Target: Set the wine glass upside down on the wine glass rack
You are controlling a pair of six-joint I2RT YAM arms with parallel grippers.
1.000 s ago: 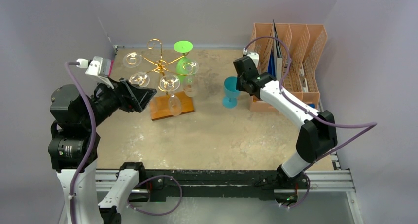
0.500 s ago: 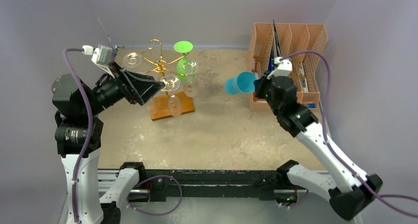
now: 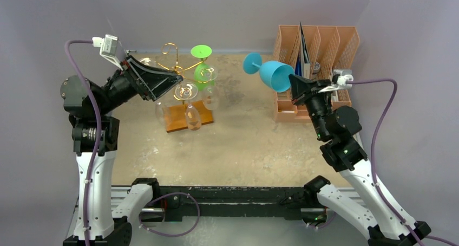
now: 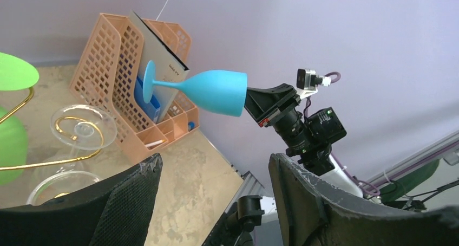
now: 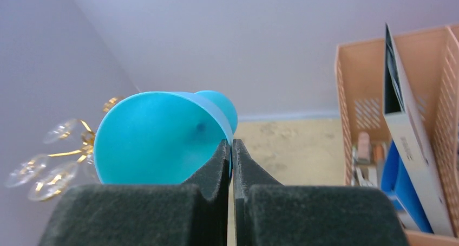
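A blue wine glass (image 3: 273,75) hangs in the air right of the table's middle. It lies tilted on its side, with its foot pointing left toward the rack. My right gripper (image 3: 295,84) is shut on the glass's rim (image 5: 162,137), one finger inside the bowl and one outside. The wine glass rack (image 3: 177,71) is gold wire on a brown wooden base (image 3: 174,120) at the back left. It holds several clear glasses and a green one (image 3: 203,73). My left gripper (image 3: 169,89) hovers open and empty beside the rack's left arms. Its wrist view looks across at the blue glass (image 4: 214,91).
An orange file organiser (image 3: 316,45) with papers and a blue folder stands at the back right, just behind the right gripper. A clear glass foot on a gold spiral (image 4: 81,129) sits close to the left fingers. Purple walls close in at the back and right.
The right arm lifted the blue glass off the table, swung it up and turned it onto its side. The left arm rose and moved in toward the rack, still open.
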